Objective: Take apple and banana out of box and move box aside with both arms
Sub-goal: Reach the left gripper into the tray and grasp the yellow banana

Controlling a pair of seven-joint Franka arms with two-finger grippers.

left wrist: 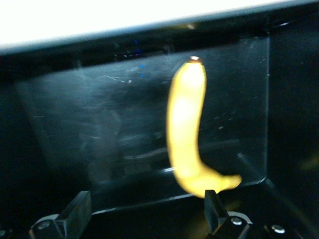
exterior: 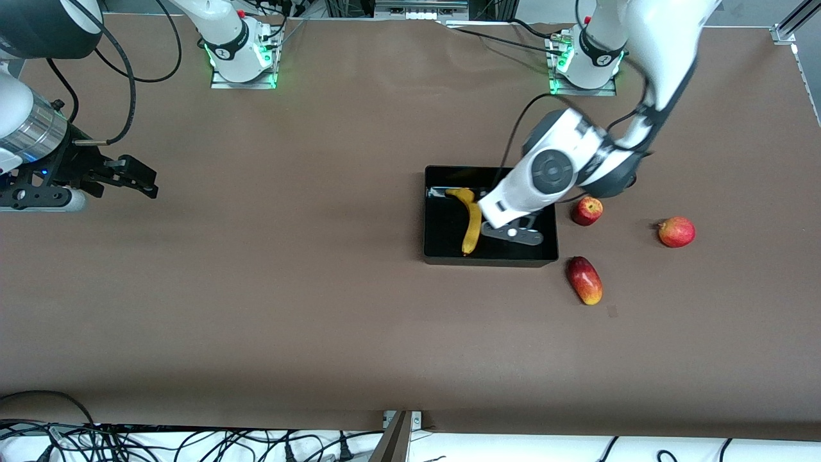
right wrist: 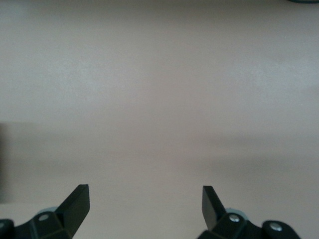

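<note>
The yellow banana (exterior: 472, 221) lies inside the black bin (exterior: 444, 231), toward the right arm's end of it. My left gripper (exterior: 511, 231) is above the bin with the banana, open and empty. In the left wrist view the banana (left wrist: 187, 129) lies on the bin floor (left wrist: 99, 124), its stem end below one finger of my left gripper (left wrist: 144, 214). The small red apple (exterior: 587, 210) sits on the table just outside the bin, toward the left arm's end. My right gripper (exterior: 131, 174) waits open and empty near the right arm's end of the table, over bare table (right wrist: 144, 204).
A red-and-yellow mango (exterior: 584, 280) lies nearer to the front camera than the apple, off the bin's corner. A larger round red-orange fruit (exterior: 676, 231) sits farther toward the left arm's end. The left arm's forearm (exterior: 545, 173) hangs over the bin.
</note>
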